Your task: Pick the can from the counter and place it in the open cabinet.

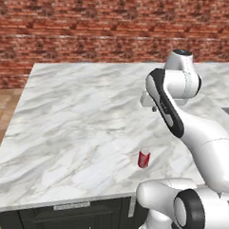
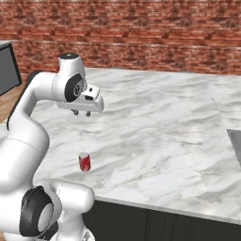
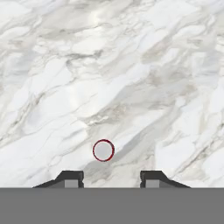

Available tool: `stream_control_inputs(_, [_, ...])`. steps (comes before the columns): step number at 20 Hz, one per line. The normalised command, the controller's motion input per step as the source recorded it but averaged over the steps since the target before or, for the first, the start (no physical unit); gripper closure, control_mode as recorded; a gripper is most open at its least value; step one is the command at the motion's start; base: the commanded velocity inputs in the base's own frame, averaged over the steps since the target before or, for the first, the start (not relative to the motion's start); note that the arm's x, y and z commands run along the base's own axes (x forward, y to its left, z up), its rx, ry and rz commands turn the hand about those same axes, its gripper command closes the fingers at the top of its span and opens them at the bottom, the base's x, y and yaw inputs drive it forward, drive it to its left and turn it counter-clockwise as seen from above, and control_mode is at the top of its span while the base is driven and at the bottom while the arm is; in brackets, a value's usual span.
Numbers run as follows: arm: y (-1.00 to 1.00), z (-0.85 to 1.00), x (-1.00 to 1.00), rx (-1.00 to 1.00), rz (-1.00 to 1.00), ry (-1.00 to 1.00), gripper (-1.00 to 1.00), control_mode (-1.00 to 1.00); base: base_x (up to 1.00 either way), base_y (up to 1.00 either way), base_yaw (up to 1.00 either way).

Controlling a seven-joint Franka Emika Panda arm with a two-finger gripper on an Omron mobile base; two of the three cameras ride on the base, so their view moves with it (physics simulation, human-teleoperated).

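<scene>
The can (image 1: 143, 158) stands upright on the marble tabletop (image 1: 78, 119), near its front edge and well apart from the brick wall (image 1: 92, 25) behind. The left base view shows its red side and a dark drawer front (image 1: 70, 219) below the tabletop edge. The right base view shows the can (image 2: 84, 161) and a dark panel (image 2: 8, 68) at the far left. The hand view looks straight down on the can's silver top (image 3: 103, 150). The gripper (image 2: 81, 113) hangs above the can, not touching it; its jaws hold nothing, set a can's breadth apart at their narrowest.
</scene>
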Motion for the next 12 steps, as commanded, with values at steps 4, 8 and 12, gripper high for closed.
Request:
stream_control_inputs(4, [0.0, -0.04, -0.1, 0.0, 0.08, 0.03, -1.0, -1.0, 0.0, 0.0, 0.0])
stream_control_inputs(8, [0.0, -0.07, -0.38, 0.0, 0.12, 0.0, -1.0, -1.0, 0.0, 0.0, 0.0])
stream_control_inputs(12, [0.0, -0.07, -0.49, 0.0, 0.16, 0.0, -1.0, -1.0, 0.0, 0.0, 0.0])
